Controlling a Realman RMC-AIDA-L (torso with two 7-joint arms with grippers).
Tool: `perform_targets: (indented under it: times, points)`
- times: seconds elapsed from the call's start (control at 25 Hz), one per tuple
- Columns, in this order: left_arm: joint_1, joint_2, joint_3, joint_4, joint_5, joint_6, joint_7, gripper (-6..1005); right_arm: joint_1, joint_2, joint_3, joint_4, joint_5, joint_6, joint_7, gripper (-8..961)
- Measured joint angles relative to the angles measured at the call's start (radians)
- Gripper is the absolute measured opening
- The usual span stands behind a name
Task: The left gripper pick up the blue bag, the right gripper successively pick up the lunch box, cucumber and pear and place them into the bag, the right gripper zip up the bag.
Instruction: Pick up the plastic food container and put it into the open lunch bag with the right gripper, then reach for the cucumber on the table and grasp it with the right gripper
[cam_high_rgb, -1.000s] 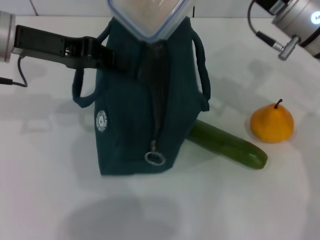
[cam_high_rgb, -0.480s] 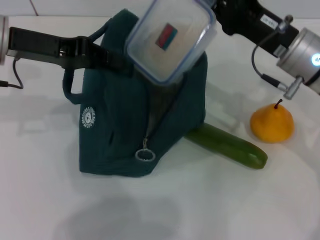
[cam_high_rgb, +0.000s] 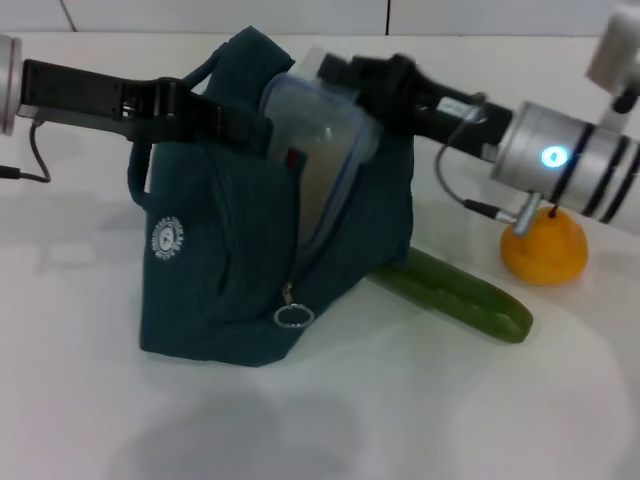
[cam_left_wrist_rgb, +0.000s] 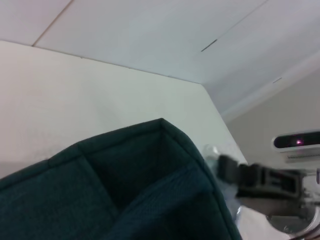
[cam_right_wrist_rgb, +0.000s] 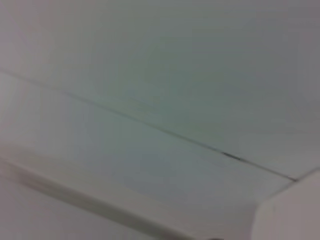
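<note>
The lunch box (cam_high_rgb: 318, 140) sits half hidden inside the blue bag (cam_high_rgb: 240, 260); the pear (cam_high_rgb: 545, 250) is partly covered.

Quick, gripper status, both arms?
Left gripper: shut on the blue bag, holding its top edge.
Right gripper: shut on the lunch box, partway into the bag's opening.

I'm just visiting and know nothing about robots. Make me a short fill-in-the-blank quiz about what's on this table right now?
1. The right end effector is pushing the lunch box into the ____.
2. The left end effector grips the bag at its ____ edge.
3. The long green thing beside the bag is a ____.
4. The pear is ____ in colour.

Missing words: bag; top; cucumber; orange-yellow
</note>
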Motion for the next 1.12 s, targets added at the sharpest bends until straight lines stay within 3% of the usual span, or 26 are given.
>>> perform_targets:
  times: [0.28, 0.6, 0.72, 0.84, 1.0, 1.12]
  points:
    - [0.006, -0.002, 0.0, 0.0, 0.0, 0.0, 0.002, 47, 0.015, 0.0, -0.032, -0.033, 0.004, 0.044, -0.055, 157]
    - [0.011, 0.002, 0.0, 0.0, 0.0, -0.001, 0.005, 47, -0.043, 0.0, 0.034, -0.033, 0.009, -0.033, -0.116, 241]
    - [0.017, 0.005, -0.017, 0.006, 0.0, -0.003, 0.008, 47, -0.074, -0.009, 0.089, -0.02, 0.002, -0.088, -0.138, 273]
    - [0.026, 0.007, -0.034, 0.007, 0.0, -0.003, 0.011, 48, -0.114, -0.039, 0.168, 0.017, -0.004, -0.183, -0.192, 395]
    - [0.033, 0.011, -0.048, 0.008, -0.004, -0.002, 0.021, 48, -0.147, -0.133, 0.25, 0.036, -0.084, -0.271, -0.251, 569]
    - [0.041, 0.011, -0.051, 0.009, -0.013, -0.001, 0.027, 48, -0.147, -0.217, 0.308, 0.015, -0.234, -0.285, -0.253, 709]
